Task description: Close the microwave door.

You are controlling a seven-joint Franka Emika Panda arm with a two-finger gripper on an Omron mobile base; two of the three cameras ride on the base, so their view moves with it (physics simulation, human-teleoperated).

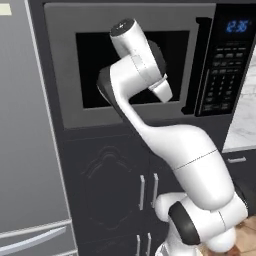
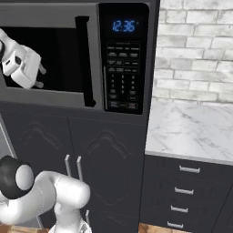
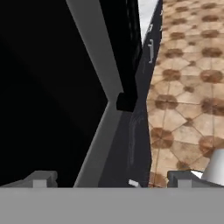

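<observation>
You have one microwave (image 2: pixel 122 59) built into the dark cabinet wall, and its door (image 1: pixel 65 75) lies flush with the front: grey frame, large dark window, the long black bar handle (image 2: pixel 86 61) standing upright along the door's right edge, just beside the black keypad panel (image 2: pixel 123 77). The blue display (image 2: pixel 124 25) reads 12:36. Through the dark window you cannot make out anything inside.

The gripper (image 3: pixel 111 177) hangs in front of the door window, and in the hand view its two finger tips (image 3: pixel 40 178) stand wide apart with nothing between them. In the left base view the hand is mostly hidden behind the arm's own white links. Whether the fingers touch the door, you cannot tell.

Below the microwave you see two dark cabinet doors (image 2: pixel 109 168) with a pair of slim silver handles (image 2: pixel 73 168) meeting at the middle. To the left stands one grey fridge (image 1: pixel 25 125). To the right a marble counter (image 2: pixel 195 132) runs under a pale brick wall (image 2: pixel 195 50), with four drawer handles (image 2: pixel 189 169) stacked beneath it. The floor (image 3: pixel 188 87) is brown patterned tile.
</observation>
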